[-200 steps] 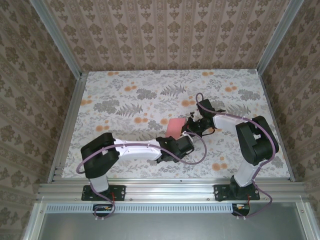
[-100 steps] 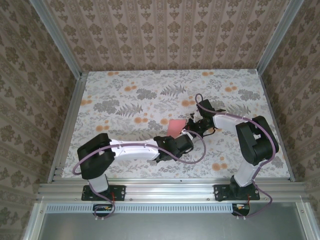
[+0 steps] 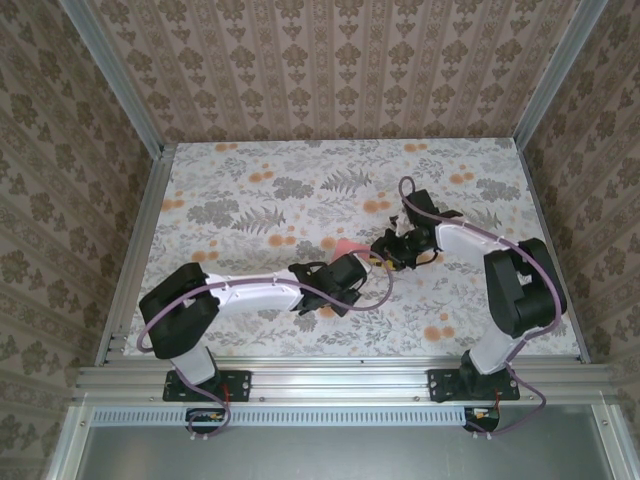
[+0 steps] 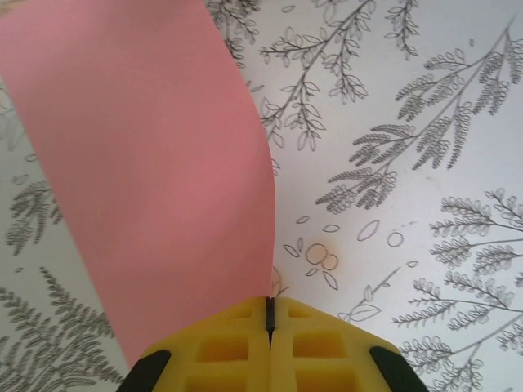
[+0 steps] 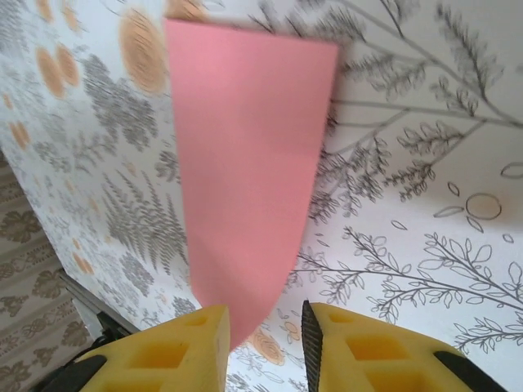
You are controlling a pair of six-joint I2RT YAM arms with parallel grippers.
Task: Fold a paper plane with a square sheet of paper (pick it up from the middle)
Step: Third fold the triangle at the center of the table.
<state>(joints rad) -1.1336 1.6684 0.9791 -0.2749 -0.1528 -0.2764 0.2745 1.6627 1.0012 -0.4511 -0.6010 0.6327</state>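
Over floral tabletop [image 3: 250, 215], wallpapered walls [image 3: 330, 70] around, left gripper [image 4: 270, 312] clamped on pink sheet [image 4: 147, 163], right gripper [image 5: 265, 325] parted.

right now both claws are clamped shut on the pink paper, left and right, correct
Not both. The left claw is shut on the pink paper, but the right claw is open: the right wrist view shows its jaws apart with the paper's end between them.

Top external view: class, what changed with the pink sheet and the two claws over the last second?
The left claw closed on the square sheet of paper. The right claw, shut before, has opened its jaws, with the sheet's edge between them. The sheet stayed between the two claws above the table.
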